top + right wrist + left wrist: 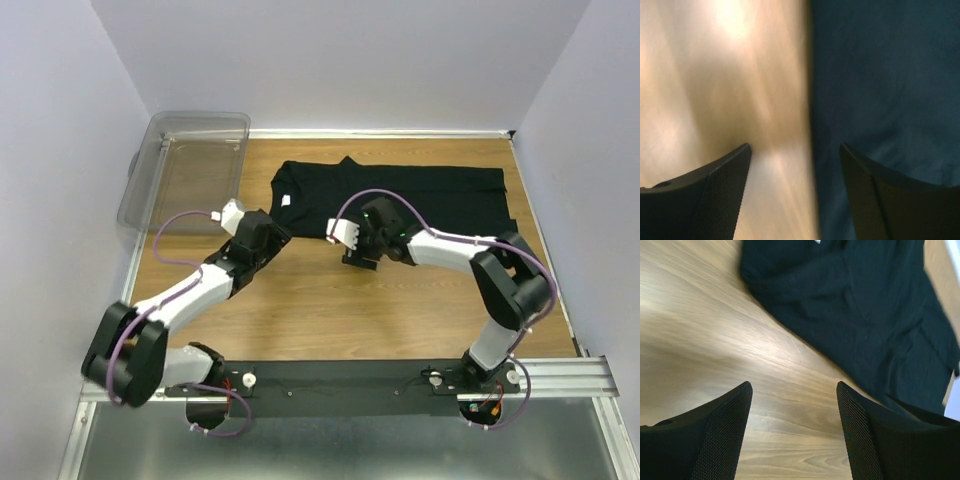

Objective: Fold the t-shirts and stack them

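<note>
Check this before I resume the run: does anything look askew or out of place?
Nothing spilled or damaged. The black t-shirt looks partly folded, a flap poking out unevenly at its near right corner. The clear bin seems to overhang the table at its left edge.

Worktop: wood-grain table (330,320), bare surface in good view along its middle and near portions. A metal rail (350,378) runs along the near edge.

Item 1: black t-shirt (420,200), lying flat on the wood in a wide band parallel to the far edge, reaching from about the middle to near the right edge. White neck label (287,200) at its left end.

Item 2: clear plastic bin (190,165), at the far-left corner, just beside the t-shirt.
</note>
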Motion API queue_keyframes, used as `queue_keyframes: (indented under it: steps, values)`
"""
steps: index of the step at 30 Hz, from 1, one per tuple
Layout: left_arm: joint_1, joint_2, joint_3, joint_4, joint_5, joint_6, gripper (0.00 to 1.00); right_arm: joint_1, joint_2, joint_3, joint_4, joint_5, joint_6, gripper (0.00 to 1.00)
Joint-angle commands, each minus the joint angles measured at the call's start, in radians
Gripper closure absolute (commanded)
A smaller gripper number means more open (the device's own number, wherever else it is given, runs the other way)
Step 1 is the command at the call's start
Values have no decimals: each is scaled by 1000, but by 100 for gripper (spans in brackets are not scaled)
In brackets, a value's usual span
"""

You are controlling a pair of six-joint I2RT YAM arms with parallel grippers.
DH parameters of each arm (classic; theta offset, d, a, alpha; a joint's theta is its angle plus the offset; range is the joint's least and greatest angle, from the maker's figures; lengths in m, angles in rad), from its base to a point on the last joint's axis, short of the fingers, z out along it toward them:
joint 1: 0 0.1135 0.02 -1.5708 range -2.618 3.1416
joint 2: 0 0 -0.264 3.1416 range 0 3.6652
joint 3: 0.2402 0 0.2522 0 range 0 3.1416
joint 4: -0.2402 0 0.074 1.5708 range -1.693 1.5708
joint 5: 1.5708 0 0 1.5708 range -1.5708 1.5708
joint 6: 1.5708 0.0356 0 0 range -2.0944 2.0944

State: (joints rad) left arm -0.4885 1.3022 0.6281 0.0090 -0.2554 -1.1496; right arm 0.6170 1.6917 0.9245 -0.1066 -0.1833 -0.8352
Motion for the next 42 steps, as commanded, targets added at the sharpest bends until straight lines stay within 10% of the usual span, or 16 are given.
queue_keyframes:
  steps: [1, 7, 13, 23, 25, 26, 30, 35, 42]
  values:
    - [-1, -247, 1, -170, -241, -21, 24, 62, 159, 97, 97, 172, 100, 23]
    - [2, -599, -7, -309, -344, 100, 25, 76, 249, 171, 124, 304, 150, 48]
    - [5, -698, -103, -233, -201, 174, 25, 78, 208, 123, 50, 176, 147, 93]
    - [5, -659, -169, 19, 7, 287, 25, 387, 72, 33, -157, -173, 166, 99]
    - [5, -685, -166, -7, -7, 277, 25, 432, 109, 112, -159, -147, 260, 69]
    - [4, -699, -168, -42, -10, 265, 25, 432, 141, 147, -188, -130, 312, 37]
    - [5, -790, -186, -142, -22, 260, 25, 348, 88, 235, -193, -157, 341, 8]
    - [5, -975, -191, -239, -27, 300, 25, 71, 133, 393, -237, -353, 335, 0]
    - [5, -1100, -171, -230, -1, 320, 25, 3, 465, 759, -421, -632, 328, 0]
